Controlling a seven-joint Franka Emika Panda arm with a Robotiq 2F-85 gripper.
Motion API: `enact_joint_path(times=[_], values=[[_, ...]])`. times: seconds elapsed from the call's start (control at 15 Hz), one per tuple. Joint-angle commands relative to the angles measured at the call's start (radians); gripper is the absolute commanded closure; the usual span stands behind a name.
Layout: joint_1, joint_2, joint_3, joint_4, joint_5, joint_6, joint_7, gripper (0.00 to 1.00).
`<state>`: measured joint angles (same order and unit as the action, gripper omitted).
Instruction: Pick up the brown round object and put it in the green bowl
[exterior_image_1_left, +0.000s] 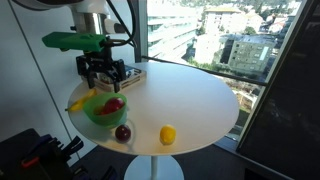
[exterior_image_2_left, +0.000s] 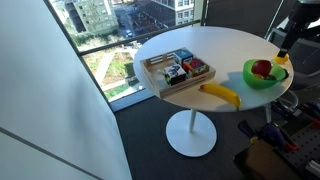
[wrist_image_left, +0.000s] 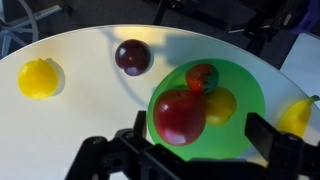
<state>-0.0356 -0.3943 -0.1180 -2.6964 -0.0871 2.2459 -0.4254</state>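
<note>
The brown round object (wrist_image_left: 133, 56) is a dark maroon ball lying on the white table just outside the green bowl (wrist_image_left: 252, 95); it also shows in an exterior view (exterior_image_1_left: 122, 132). The green bowl (exterior_image_1_left: 95, 112) (exterior_image_2_left: 250, 78) holds a red apple (wrist_image_left: 181, 116), a small red item (wrist_image_left: 202, 77) and a yellow fruit (wrist_image_left: 222, 105). My gripper (wrist_image_left: 197, 140) is open and empty, hovering above the bowl (exterior_image_1_left: 103, 72). The ball lies beyond my fingertips, apart from them.
A yellow round fruit (wrist_image_left: 39, 78) (exterior_image_1_left: 167, 134) lies on the table near the ball. A banana (exterior_image_2_left: 220, 94) (exterior_image_1_left: 78, 103) lies beside the bowl. A wooden tray of packets (exterior_image_2_left: 178, 70) stands further back. The round table's edge (exterior_image_1_left: 200, 140) is close.
</note>
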Motion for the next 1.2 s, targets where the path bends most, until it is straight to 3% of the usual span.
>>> enact_joint_path(times=[0.0, 0.67, 1.13], values=[[-0.034, -0.009, -0.026, -0.031, -0.036, 0.042, 0.017, 0.00], [-0.147, 0.044, -0.092, -0.036, -0.051, 0.090, 0.062, 0.00], [-0.199, 0.097, -0.114, -0.023, -0.021, 0.119, 0.209, 0.00]])
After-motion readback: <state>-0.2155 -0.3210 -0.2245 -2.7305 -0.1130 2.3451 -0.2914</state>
